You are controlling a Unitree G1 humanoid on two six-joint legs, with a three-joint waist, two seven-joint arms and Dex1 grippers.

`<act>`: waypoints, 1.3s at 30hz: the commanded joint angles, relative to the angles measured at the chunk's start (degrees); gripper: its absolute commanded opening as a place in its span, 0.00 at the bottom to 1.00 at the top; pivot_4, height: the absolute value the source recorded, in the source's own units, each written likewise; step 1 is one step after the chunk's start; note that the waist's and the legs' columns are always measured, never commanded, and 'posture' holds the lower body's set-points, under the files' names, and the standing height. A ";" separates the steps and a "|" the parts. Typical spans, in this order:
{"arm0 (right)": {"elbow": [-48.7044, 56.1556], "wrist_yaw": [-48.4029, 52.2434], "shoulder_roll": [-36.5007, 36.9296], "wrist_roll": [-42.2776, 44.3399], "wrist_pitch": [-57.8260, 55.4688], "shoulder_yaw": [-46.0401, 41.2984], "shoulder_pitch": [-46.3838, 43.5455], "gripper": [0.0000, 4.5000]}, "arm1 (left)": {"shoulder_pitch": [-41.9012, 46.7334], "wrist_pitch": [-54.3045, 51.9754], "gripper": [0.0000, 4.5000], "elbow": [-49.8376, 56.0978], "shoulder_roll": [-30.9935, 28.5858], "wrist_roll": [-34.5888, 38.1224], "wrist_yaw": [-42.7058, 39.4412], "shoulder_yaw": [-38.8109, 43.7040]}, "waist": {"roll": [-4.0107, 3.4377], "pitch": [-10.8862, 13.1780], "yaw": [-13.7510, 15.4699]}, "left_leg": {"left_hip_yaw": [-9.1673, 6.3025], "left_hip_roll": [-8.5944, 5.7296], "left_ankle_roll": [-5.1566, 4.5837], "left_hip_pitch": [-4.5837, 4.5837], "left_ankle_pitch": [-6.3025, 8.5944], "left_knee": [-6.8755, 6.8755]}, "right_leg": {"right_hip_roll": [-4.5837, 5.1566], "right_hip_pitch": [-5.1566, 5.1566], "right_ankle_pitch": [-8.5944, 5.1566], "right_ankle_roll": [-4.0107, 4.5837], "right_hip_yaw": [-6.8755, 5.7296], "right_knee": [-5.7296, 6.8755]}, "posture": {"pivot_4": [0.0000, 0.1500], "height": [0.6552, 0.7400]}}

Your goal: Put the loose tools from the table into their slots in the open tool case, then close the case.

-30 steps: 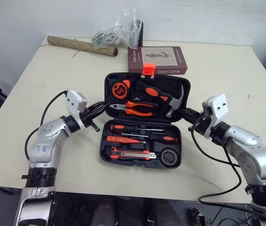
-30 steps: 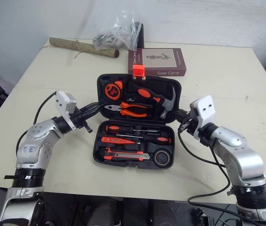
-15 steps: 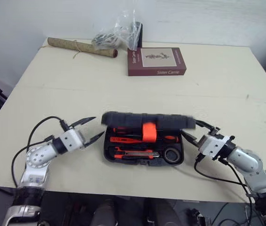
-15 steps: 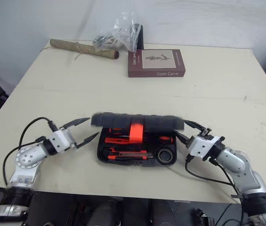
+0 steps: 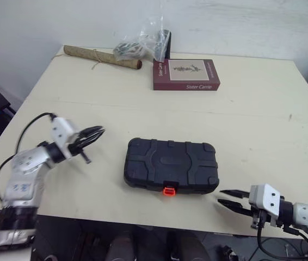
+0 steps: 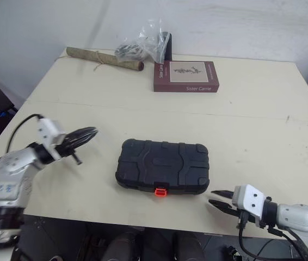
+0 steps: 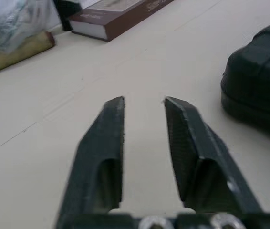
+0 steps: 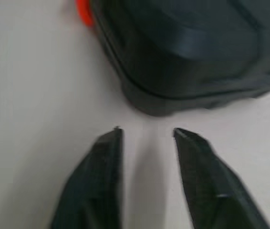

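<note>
I see the case [image 5: 171,164] lying shut on the table [image 5: 252,119], orange latch [image 5: 168,191] toward me. My left gripper [image 5: 100,130] hangs nearly closed and empty off its left; my right gripper [image 5: 220,196], partly open, sits near its front-right corner.

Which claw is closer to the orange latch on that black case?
The right gripper, near the front corner of the case by its latch; the left gripper sits farther off.

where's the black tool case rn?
In the left eye view, the closed black plastic tool case lies centre-front on the cream table, between the left gripper and right gripper, orange latch toward the robot.
</note>
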State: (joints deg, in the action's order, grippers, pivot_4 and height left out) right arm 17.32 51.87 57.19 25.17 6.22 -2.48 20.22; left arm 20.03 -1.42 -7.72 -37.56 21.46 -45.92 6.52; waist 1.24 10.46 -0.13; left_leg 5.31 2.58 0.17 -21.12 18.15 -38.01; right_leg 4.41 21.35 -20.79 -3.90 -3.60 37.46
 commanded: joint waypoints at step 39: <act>-0.69 -6.82 -17.02 0.39 -28.52 -7.73 -24.73 0.02 | 6.10 -24.22 0.00 17.89 6.74 12.82 -8.13 0.04 | 0.10 -0.03 0.26 | -0.02 -0.07 0.07 -0.14 -0.13 -0.14 | 0.09 0.14 0.01 -0.01 0.06 0.20 | 1.00 1.00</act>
State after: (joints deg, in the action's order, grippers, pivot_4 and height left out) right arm 10.68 45.13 39.30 22.54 -20.98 -7.50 -5.32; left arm 24.35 -24.56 6.85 -31.13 33.39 -52.76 9.67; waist 1.34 10.43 0.14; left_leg 5.28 2.50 0.25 -21.25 18.02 -38.14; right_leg 4.50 21.48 -20.78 -3.91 -3.55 37.66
